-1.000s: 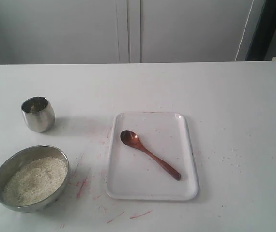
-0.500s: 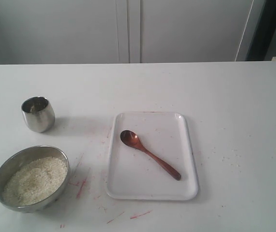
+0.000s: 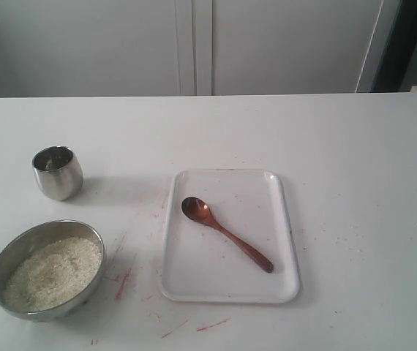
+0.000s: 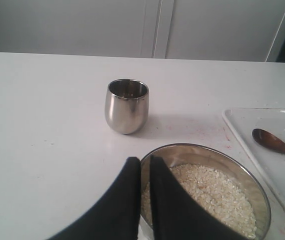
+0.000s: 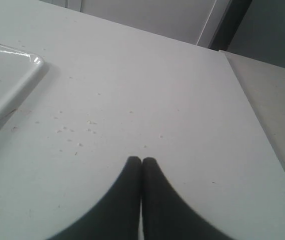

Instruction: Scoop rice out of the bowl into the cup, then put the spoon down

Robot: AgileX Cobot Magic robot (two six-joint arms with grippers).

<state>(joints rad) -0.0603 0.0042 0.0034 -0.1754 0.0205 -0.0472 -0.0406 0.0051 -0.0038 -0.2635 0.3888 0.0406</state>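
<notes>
The brushed steel bowl [image 3: 2, 257] sits at the table's front left, and the rice [image 3: 51, 272] fills it. Behind it stands the small shiny cup [image 3: 58, 173], upright. On the white tray [image 3: 267, 190] lies the dark wooden spoon [image 3: 227, 234], scoop toward the cup. No arm shows in the exterior view. My left gripper [image 4: 145, 161] hovers short of the bowl, pointing level toward it, shut to a thin slit with nothing in it; the cup [image 4: 126, 106] and the spoon [image 4: 275, 142] lie beyond. My right gripper [image 5: 141, 160] is shut and empty over bare table, right of the tray [image 5: 12, 75].
Red smears [image 3: 124, 281] mark the table between bowl and tray. Stray rice grains [image 5: 75, 132] are scattered right of the tray. White cabinet doors [image 3: 194, 44] stand behind the table; its right edge [image 5: 252, 110] lies near my right gripper.
</notes>
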